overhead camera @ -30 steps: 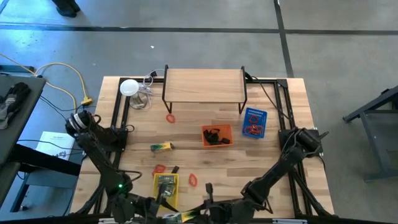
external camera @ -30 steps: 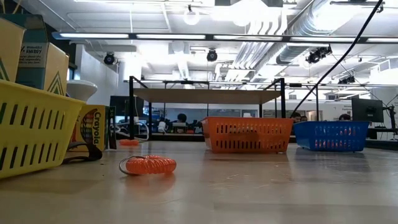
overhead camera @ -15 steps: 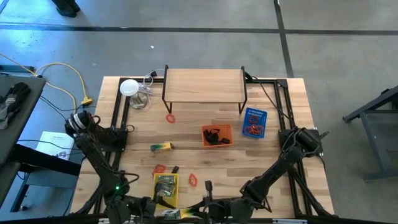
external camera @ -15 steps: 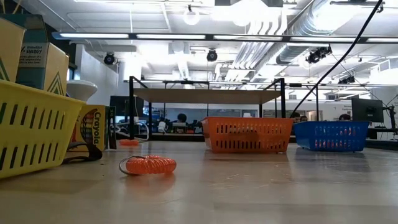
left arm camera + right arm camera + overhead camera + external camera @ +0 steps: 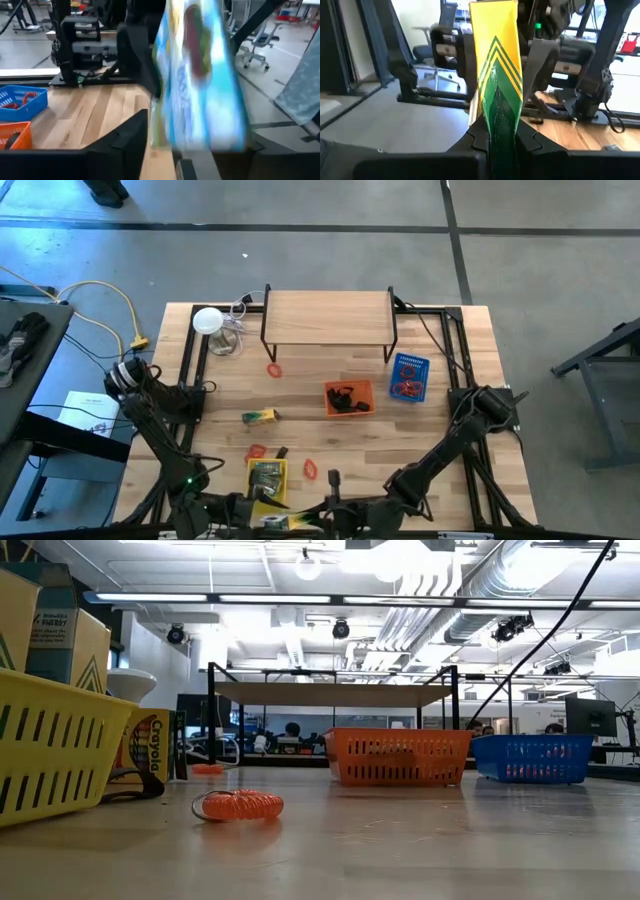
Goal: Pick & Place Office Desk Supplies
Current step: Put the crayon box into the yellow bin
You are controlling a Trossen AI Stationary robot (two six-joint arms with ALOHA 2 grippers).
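1. A yellow-green crayon pack (image 5: 496, 80) is held roughly level in the air, clamped between the fingers of the right pincer (image 5: 498, 134), well above the near edge of the tabletop (image 5: 440, 430), beside the yellow basket (image 5: 266, 483).
2. The same pack shows as a blurred blue-and-yellow shape in the left wrist view, right in front of the left pincer (image 5: 160, 150). The left fingers stand close on either side of it, but whether they grip it or have let go cannot be told.
3. The yellow basket holds more yellow-green packs (image 5: 265, 477).
4. One loose pack (image 5: 260, 416) lies beyond the yellow basket, toward the far-left side.
5. A red coiled band (image 5: 238, 805) lies just to the right of the yellow basket; another red band (image 5: 257, 451) lies just beyond the basket's far-left corner; a third (image 5: 274, 369) lies well beyond, near the wooden riser shelf (image 5: 328, 317).
6. A black clip (image 5: 282, 452) rests by the basket's far edge.
7. The orange basket (image 5: 348, 398), well beyond and to the right, holds black clips.
8. The blue basket (image 5: 409, 377), farther right still, holds red bands.
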